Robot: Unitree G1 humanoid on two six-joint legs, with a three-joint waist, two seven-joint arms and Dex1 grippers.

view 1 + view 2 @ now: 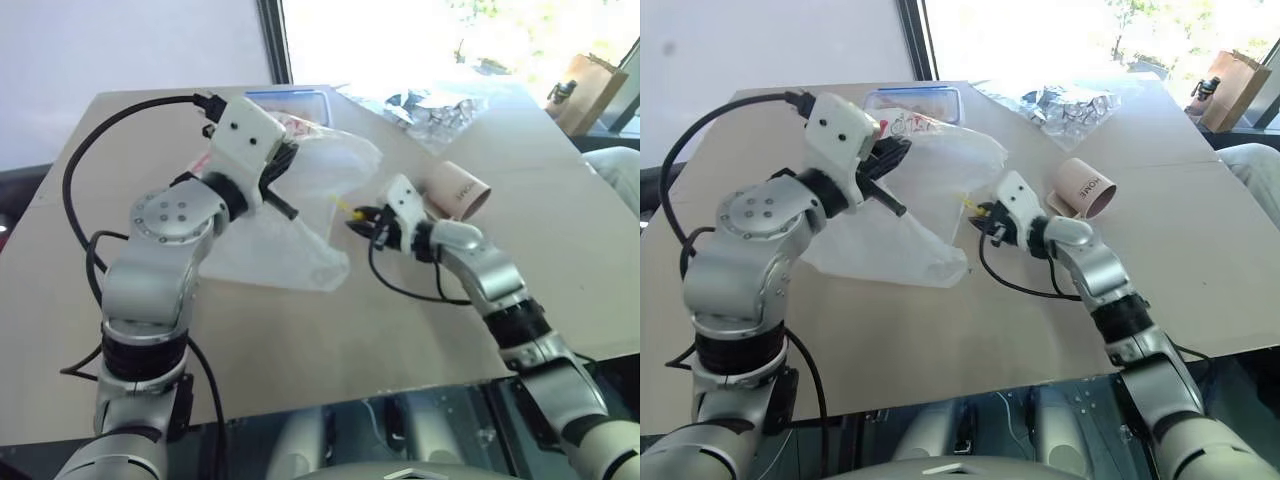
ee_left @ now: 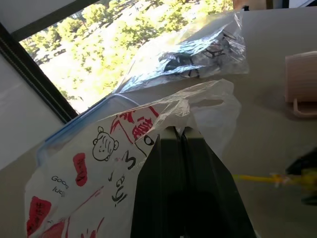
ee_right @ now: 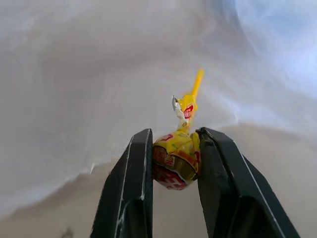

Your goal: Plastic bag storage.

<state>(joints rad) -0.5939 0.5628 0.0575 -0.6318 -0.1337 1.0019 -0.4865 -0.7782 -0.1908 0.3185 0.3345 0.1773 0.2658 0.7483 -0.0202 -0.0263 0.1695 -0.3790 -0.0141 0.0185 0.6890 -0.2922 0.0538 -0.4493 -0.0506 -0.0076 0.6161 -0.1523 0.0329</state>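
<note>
The plastic bag [image 1: 290, 215] is lying toward the table's [image 1: 300, 330] far left, its upper edge being lifted by our left gripper [image 2: 179, 136], whose fingers are pinching the film tightly. It is looking thin, translucent and wrinkled, with red cartoon patches near the raised edge. Just to its right, our right gripper [image 3: 173, 163] is clamping a yellow-wrapped lollipop [image 3: 177, 158], stick pointing at the bag. We are judging this as the loading step (the mouth being held up for filling); next we would need to find the opening and ease the lollipop inside. A pink cup [image 1: 458, 190] is lying further right.
</note>
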